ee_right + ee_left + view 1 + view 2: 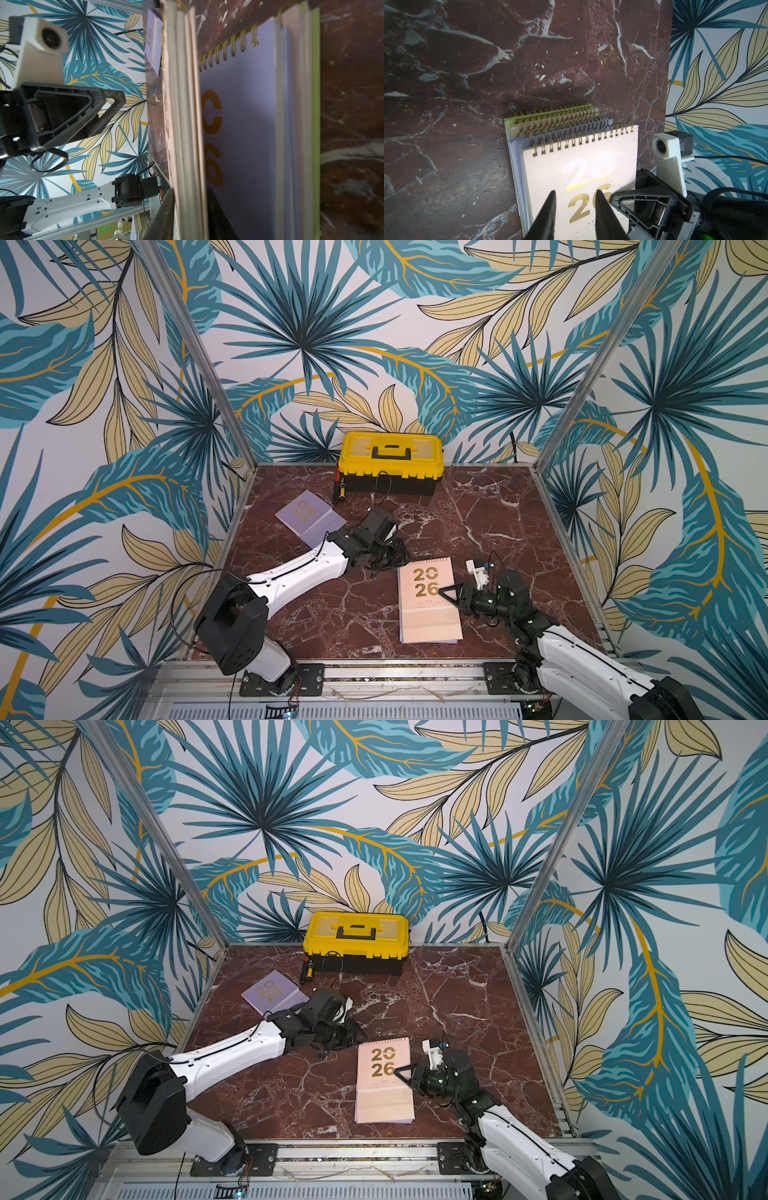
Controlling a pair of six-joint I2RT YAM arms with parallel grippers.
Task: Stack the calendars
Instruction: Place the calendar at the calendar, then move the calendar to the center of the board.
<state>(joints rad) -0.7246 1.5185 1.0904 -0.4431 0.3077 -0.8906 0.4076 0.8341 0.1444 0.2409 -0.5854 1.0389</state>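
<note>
A stack of calendars [430, 614] lies at the front middle of the marble table, a peach-pink calendar [579, 166] with gold "2026" on top. Below it show lilac covers [249, 104] and a lime green one [315, 104] at the bottom. My right gripper [444, 593] grips the top calendar's right edge, one finger above and one under it [190, 193], and that edge is raised off the lilac cover. My left gripper [575, 192] hovers open and empty over the stack's far left corner [392, 562]. One lilac calendar [309, 516] lies apart at the back left.
A yellow-and-black toolbox [390, 460] stands against the back wall, with a red-and-black tool [338, 489] at its left end. Metal frame rails [569, 556] border the table. Bare marble [498, 522] stretches between the toolbox and the stack.
</note>
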